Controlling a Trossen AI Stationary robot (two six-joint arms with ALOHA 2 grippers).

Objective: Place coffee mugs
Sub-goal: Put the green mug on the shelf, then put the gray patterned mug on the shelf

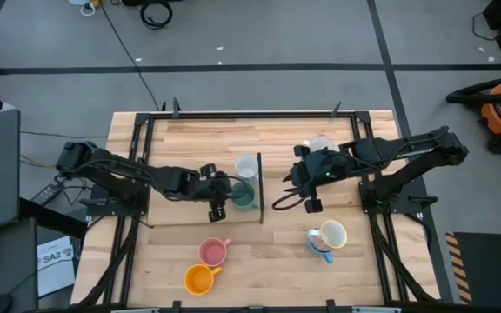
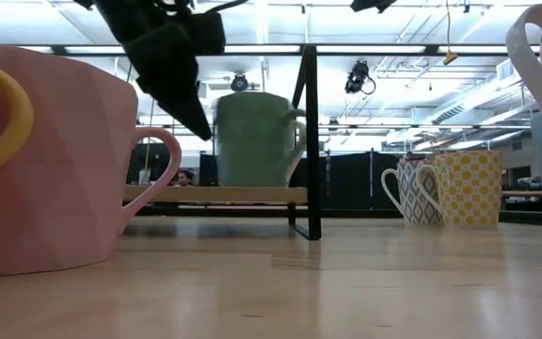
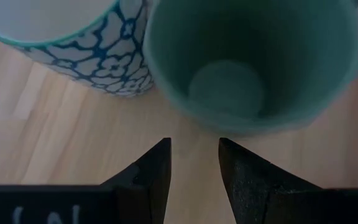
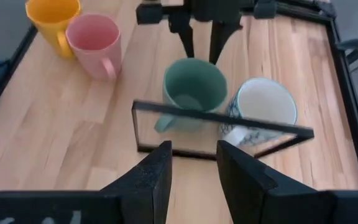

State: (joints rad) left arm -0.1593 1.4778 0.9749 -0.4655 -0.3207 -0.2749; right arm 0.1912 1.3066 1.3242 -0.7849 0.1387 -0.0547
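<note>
Upright on a raised shelf: teal-green mug (image 1: 244,196) touching a blue-patterned white mug (image 1: 246,167); pink mug (image 1: 213,252) and orange mug (image 1: 198,279) together on the bench nearer the front edge.

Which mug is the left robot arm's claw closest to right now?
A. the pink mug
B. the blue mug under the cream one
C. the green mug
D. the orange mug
C. In the high view the left gripper sits right beside the green mug, fingers open and holding nothing, while the pink mug and orange mug stand well away near the table's front edge.
</note>
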